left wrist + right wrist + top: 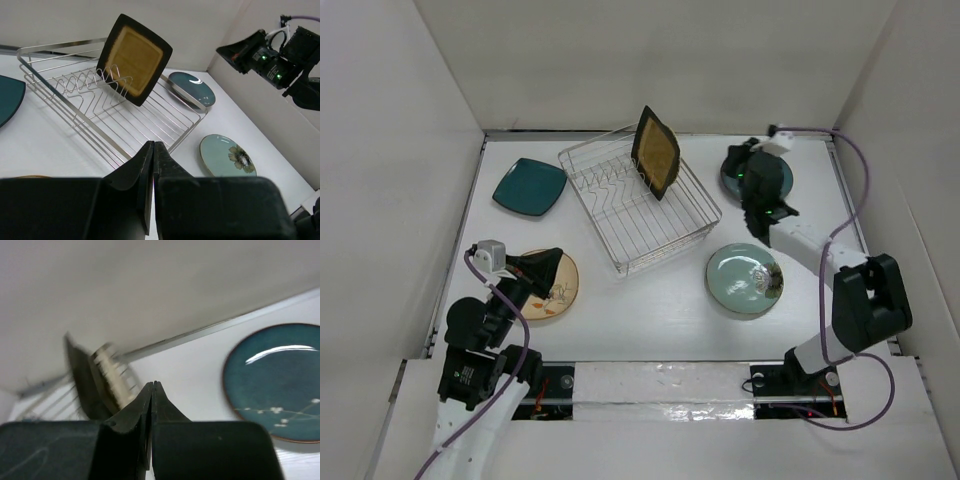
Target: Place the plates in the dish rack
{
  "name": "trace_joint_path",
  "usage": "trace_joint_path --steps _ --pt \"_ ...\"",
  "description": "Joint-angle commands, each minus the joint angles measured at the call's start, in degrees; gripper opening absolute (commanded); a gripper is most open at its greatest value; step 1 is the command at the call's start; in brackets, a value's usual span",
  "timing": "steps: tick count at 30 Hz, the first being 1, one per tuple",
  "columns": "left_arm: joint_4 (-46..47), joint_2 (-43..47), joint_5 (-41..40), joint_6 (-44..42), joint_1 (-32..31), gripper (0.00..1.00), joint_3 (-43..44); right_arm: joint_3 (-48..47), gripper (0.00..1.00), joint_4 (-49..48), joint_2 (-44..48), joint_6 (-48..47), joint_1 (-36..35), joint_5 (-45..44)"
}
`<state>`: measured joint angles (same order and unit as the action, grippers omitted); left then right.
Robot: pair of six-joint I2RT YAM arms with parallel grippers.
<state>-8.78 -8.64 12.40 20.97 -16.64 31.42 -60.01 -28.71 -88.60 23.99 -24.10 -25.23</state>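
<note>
Tabletop [650, 320] seen from above and from both of my wrists. Dish rack [650, 215] sits near the centre, turned at an angle to the tabletop edges. Black-rimmed amber square plate [657, 152] stands tilted on edge among the tines at the rack's far end. Teal square plate [529, 186] lies flat to the left of the rack. Pale green round plate [745, 280] lies flat to its near right. My left gripper [152, 150] is pressed together with nothing between its fingers, poised over the cream patterned round plate [560, 292] at near left; whether it touches the plate I cannot tell. My right gripper [151, 387] is likewise pressed together and empty, over the dark blue-grey round plate [275, 380], which lies flat at the rack's far right.
</note>
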Motion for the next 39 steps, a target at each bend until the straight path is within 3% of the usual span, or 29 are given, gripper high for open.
trace_joint_path --steps 1,4,6,7,8,11,12,17,19,26,29,30,35,36,39 --pt "2.9 1.0 0.1 -0.3 0.2 0.0 0.3 5.1 0.0 2.3 -0.2 14.9 12.8 11.8" --pt "2.9 1.3 0.2 -0.2 0.2 0.0 0.3 9.7 0.0 -0.5 -1.1 20.6 19.2 17.6" --pt "2.8 1.7 0.0 -0.2 -0.3 0.0 0.3 11.1 0.07 -0.7 -1.9 21.6 21.6 18.6" --pt "2.8 1.6 0.1 -0.2 -0.3 0.0 0.3 11.2 0.15 -0.1 -2.4 22.1 22.7 18.6" --pt "2.8 1.4 0.1 -0.3 -0.3 0.0 0.4 11.1 0.34 0.1 -3.8 23.0 24.5 19.3" --pt "2.8 1.2 0.1 -0.3 -0.3 0.0 0.4 9.9 0.64 1.0 -8.0 25.1 27.0 22.0" --pt "2.8 1.2 0.0 -0.3 -0.3 0.01 0.4 9.6 0.68 0.9 -9.0 25.8 28.3 22.9" --pt "2.8 0.7 -0.1 -0.3 -0.3 0.21 0.4 6.8 0.75 -0.6 -14.8 29.4 30.0 27.0" --pt "2.8 0.6 0.1 -0.3 -0.3 0.24 0.4 5.7 0.75 -0.4 -17.1 30.2 30.5 27.7" --pt "2.5 0.1 -0.4 -0.2 -0.3 0.26 0.6 1.0 0.7 0.4 -22.9 35.5 31.0 28.7" --pt "2.4 -0.1 -0.8 -0.5 -0.3 0.27 0.7 -1.1 0.54 0.2 -26.6 38.5 31.6 30.4" --pt "2.4 -0.2 -1.2 -0.6 -0.3 0.27 0.8 -1.2 0.41 0.0 -27.9 40.6 31.6 30.3" --pt "2.2 -0.4 -1.6 -0.6 0.2 0.28 0.9 -1.7 0.16 -3.2 -31.4 45.1 32.2 33.1" --pt "2.2 -0.3 -1.6 -0.7 0.2 0.28 0.9 -1.5 0.06 -3.9 -31.5 45.8 32.7 33.8" --pt "2.2 -0.6 -1.7 -0.7 0.2 0.28 0.9 0.2 0.0 -6.0 -30.6 46.1 32.7 33.4"
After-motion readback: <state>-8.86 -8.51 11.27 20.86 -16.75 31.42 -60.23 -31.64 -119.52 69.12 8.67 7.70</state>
